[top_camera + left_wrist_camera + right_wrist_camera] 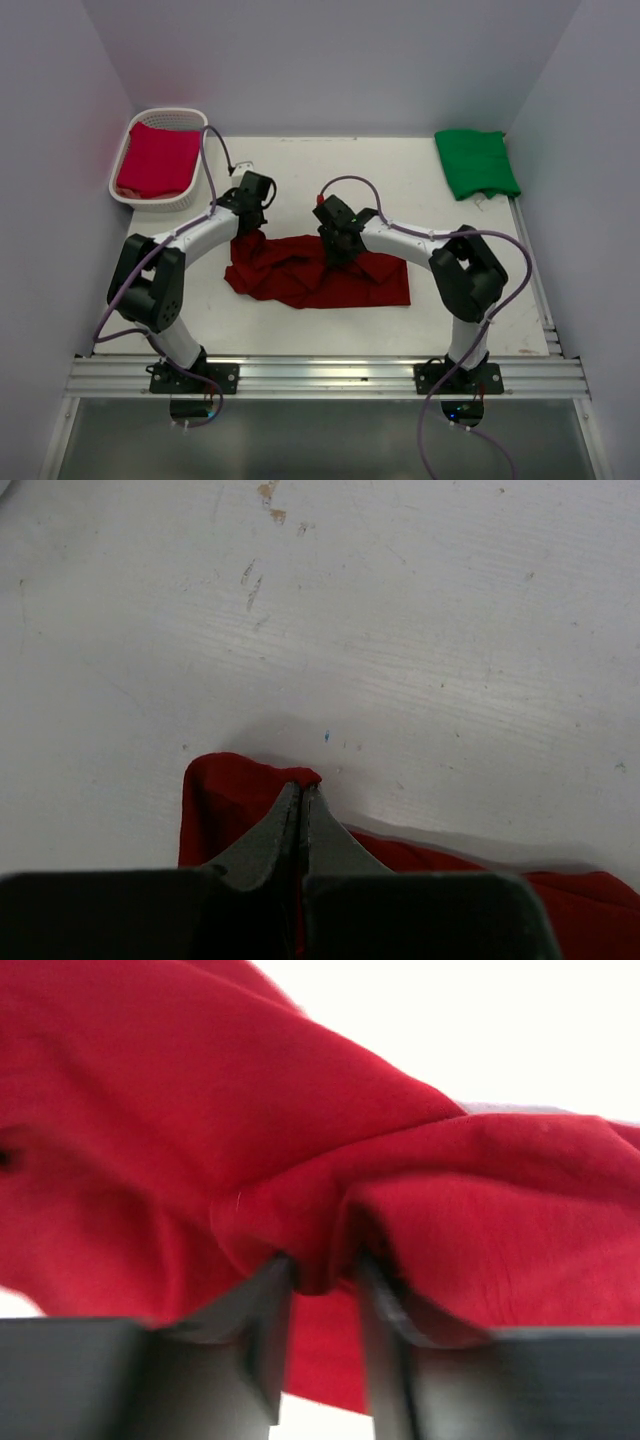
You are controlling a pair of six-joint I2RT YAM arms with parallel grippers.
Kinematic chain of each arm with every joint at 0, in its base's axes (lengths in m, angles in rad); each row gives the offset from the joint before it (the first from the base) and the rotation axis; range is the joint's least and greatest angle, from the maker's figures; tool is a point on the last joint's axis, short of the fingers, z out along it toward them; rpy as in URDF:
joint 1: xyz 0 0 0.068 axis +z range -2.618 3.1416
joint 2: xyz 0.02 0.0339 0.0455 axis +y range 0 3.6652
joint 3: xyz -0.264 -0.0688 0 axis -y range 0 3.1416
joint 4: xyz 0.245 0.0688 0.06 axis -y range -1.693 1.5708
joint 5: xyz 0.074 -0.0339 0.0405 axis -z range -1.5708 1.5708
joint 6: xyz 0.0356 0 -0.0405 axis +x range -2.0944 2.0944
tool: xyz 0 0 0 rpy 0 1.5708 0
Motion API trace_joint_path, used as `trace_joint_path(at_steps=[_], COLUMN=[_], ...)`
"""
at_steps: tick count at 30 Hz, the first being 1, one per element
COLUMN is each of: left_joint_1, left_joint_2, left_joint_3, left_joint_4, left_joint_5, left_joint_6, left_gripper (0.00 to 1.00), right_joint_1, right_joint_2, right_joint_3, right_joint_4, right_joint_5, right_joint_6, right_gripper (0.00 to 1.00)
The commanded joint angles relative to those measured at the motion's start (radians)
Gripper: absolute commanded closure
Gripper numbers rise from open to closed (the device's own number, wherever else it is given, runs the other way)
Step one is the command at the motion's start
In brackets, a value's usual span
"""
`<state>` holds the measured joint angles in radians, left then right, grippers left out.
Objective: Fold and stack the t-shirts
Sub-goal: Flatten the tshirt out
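The dark maroon t-shirt (315, 272) lay crumpled and spread lengthwise on the white counter (300, 180), roughly midway between the two arms and in front of their bases. The left end effector (302, 792) was at the shirt's far left corner, its fingers pressed together, with the cloth's edge pinched at their tips and bunched into a small peak there; bare counter showed beyond it in the left wrist view. The right end effector (322, 1265) was down on the middle of the same shirt, near its far edge. Its two fingers stood on either side of a raised fold, and they were still closing on that ridge, not yet gripping it. The green t-shirt (476, 163) sat folded at the far right corner of the counter, well apart from the arms. The crimson t-shirt (158, 160) rested inside the white lattice basket (125, 190) at the far left corner.
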<state>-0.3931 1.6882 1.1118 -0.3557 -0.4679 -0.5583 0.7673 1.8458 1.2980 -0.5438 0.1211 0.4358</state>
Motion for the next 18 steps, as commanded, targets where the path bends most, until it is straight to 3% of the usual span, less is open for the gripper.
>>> trace_joint_path(at_steps=[1,4,6,18], left_joint_1=[0.003,0.003,0.003,0.003], left_joint_2=[-0.051,-0.061,-0.07,-0.094], left_joint_3=[-0.02,-0.029,-0.035,-0.052], left_joint_4=[0.043,0.043,0.041,0.04], left_joint_5=[-0.003,-0.005,-0.006,-0.018], left_joint_6=[-0.018,-0.018,-0.017,-0.011], left_gripper=[1.0,1.0,1.0,1.0], right_joint_1=[0.0,-0.014,-0.022,-0.135], right_joint_2=[0.059,0.092,0.093,-0.17], right_joint_3=[0.03,0.04,0.04,-0.083], right_joint_4=[0.013,0.022,0.025,-0.008], right_joint_5=[0.074,0.107,0.123,0.218], right_joint_6=[0.023,0.029,0.032,0.027], right_gripper=[0.72,0.84,1.0,1.0])
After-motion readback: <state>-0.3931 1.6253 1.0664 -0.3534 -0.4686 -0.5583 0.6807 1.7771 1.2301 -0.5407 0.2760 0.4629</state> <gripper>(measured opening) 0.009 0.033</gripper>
